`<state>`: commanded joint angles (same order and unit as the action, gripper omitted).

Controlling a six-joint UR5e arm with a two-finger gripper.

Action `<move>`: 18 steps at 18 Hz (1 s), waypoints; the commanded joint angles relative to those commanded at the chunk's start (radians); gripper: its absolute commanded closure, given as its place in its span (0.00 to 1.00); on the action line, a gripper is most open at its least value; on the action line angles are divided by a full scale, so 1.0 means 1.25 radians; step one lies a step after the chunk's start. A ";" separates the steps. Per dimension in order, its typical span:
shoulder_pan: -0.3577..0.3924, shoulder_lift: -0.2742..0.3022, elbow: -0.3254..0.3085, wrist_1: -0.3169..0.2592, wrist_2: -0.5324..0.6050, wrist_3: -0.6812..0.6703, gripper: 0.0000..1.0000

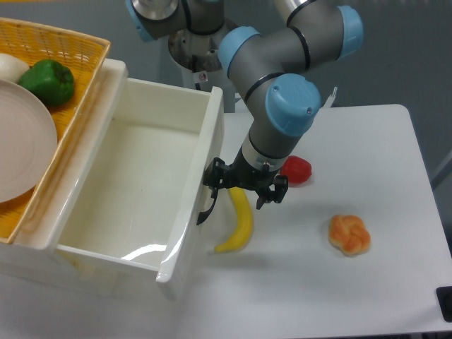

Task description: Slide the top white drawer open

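Note:
The top white drawer (134,183) stands pulled far out of the cabinet toward the right, and its inside is bare. Its curved black handle (205,210) sticks out from the front panel. My gripper (244,192) hangs right against that front panel, pointing down. Its fingers are spread wide, the left finger (214,176) sitting at the handle's top and the right finger (274,192) over the table. Whether the left finger hooks behind the handle is hidden by the arm.
A yellow banana (240,222) lies on the table under the gripper. A red pepper (296,169) and an orange bread roll (349,234) lie further right. The yellow wicker basket (78,92) on the cabinet holds a green pepper (48,81) and a plate (21,148).

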<state>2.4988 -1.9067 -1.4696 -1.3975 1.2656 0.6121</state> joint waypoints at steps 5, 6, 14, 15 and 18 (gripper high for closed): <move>0.016 0.001 0.001 0.000 -0.029 0.000 0.00; 0.017 0.002 0.002 0.000 -0.034 0.000 0.00; 0.032 0.004 -0.007 -0.001 -0.093 -0.001 0.00; 0.032 0.004 -0.012 -0.001 -0.095 -0.001 0.00; 0.033 0.004 -0.021 0.000 -0.107 -0.001 0.00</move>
<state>2.5403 -1.9021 -1.4956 -1.3975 1.1321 0.6105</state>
